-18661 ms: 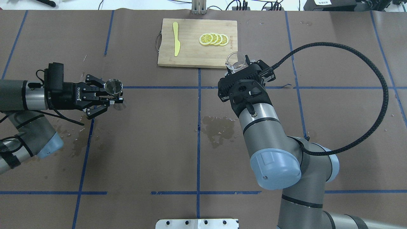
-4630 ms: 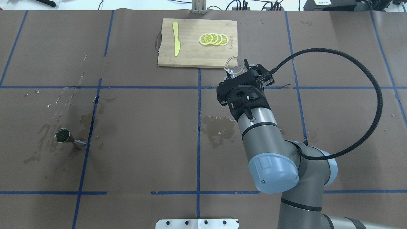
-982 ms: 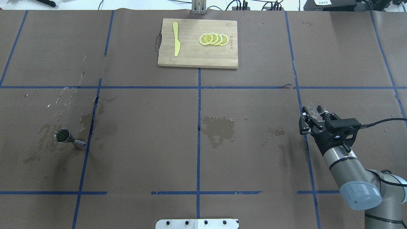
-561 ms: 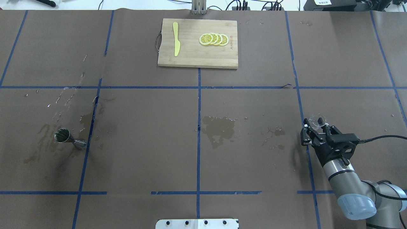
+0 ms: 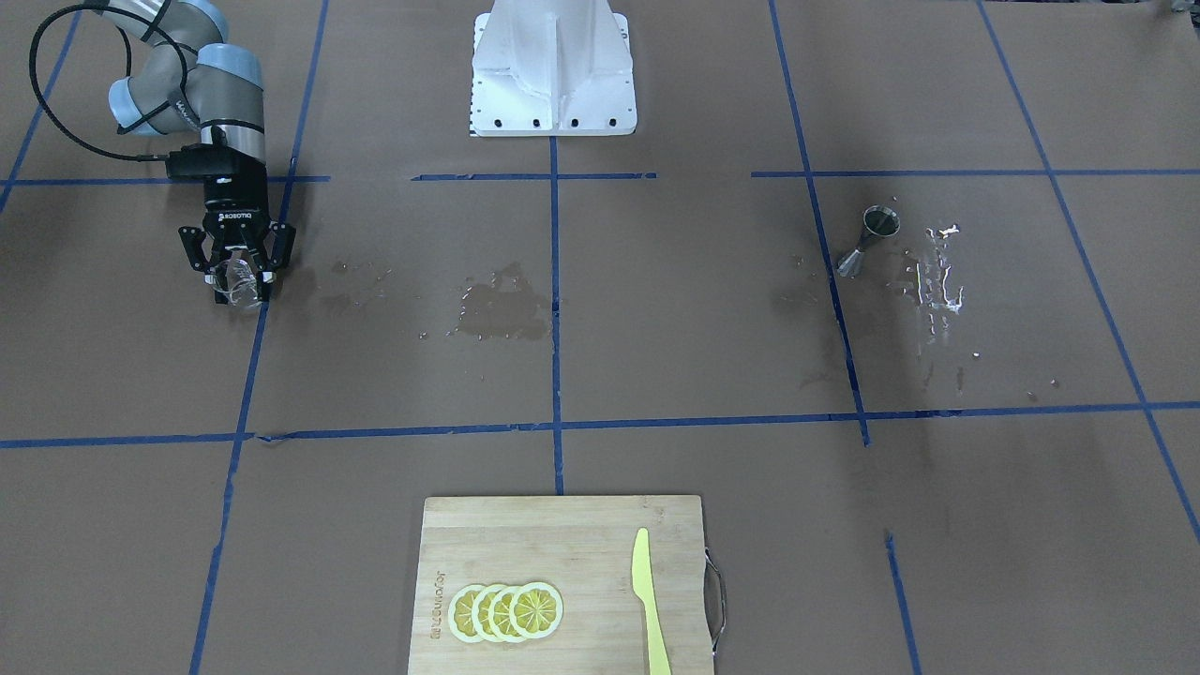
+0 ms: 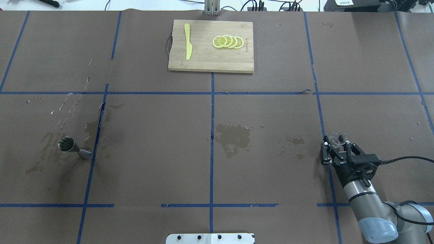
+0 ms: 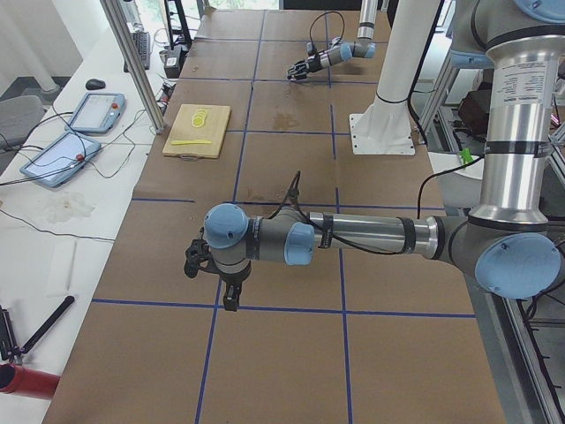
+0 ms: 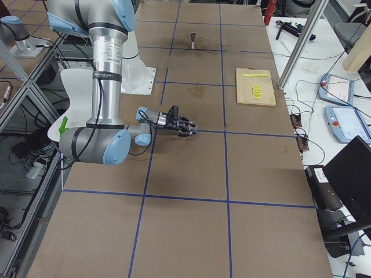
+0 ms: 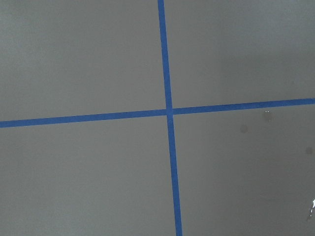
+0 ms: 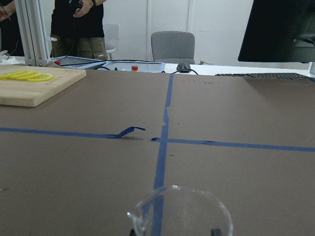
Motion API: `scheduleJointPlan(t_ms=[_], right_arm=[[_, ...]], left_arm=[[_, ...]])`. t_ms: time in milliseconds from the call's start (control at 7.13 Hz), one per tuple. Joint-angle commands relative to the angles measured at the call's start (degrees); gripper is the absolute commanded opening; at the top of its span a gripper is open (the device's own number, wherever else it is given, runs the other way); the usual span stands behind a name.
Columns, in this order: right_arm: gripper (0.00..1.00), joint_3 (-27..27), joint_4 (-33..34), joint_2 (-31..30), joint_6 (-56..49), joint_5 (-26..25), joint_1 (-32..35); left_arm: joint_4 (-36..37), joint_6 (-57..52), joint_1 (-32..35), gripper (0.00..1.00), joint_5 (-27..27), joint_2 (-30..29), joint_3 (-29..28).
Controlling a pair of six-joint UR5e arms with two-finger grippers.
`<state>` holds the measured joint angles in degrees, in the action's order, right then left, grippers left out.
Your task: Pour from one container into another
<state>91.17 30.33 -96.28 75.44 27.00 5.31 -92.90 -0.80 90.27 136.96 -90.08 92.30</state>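
The clear glass (image 6: pixel 338 137) sits upright between the fingers of my right gripper (image 6: pixel 337 145), which is shut on it low over the table at the right. The front view shows the same glass (image 5: pixel 240 287) in that gripper (image 5: pixel 238 274). In the right wrist view the glass rim (image 10: pixel 182 206) fills the bottom. The steel jigger (image 6: pixel 69 146) stands alone at the left on wet paper, also seen as the jigger (image 5: pixel 872 239). My left gripper (image 7: pixel 230 300) shows only in the left side view, pointing down; it is wide open and empty.
A wooden cutting board (image 6: pixel 203 61) at the far middle carries lemon slices (image 6: pixel 228 41) and a yellow knife (image 6: pixel 187 41). Wet patches (image 6: pixel 234 135) mark the paper at the centre and around the jigger. The white robot base (image 5: pixel 553 66) is at the near edge.
My right gripper has carried the glass from near the board to the right and back toward the robot, lower over the table. The left arm let go of the jigger earlier and left the overhead view.
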Motion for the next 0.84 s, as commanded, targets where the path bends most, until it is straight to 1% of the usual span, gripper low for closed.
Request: scheduleJointPlan(t_ms=[0,140,281,702], right_arm=[[0.47,-0.7,0.0,0.5,0.1,-0.2,-0.3],[0.64,-0.7,0.0,0.5,0.1,-0.2,-0.4],[1.0,-0.7,0.0,0.5,0.1,-0.2,-0.4],[1.0,-0.4,-0.1,0.5,0.1,-0.2,-0.3]], left_arm=[[0.0,0.0,0.0,1.0,0.0,0.0,0.0],[0.0,-0.1,0.0,1.0,0.0,0.0,0.0],[0.0,0.0,0.0,1.0,0.0,0.0,0.0],[0.0,0.0,0.0,1.0,0.0,-0.1,0.1]])
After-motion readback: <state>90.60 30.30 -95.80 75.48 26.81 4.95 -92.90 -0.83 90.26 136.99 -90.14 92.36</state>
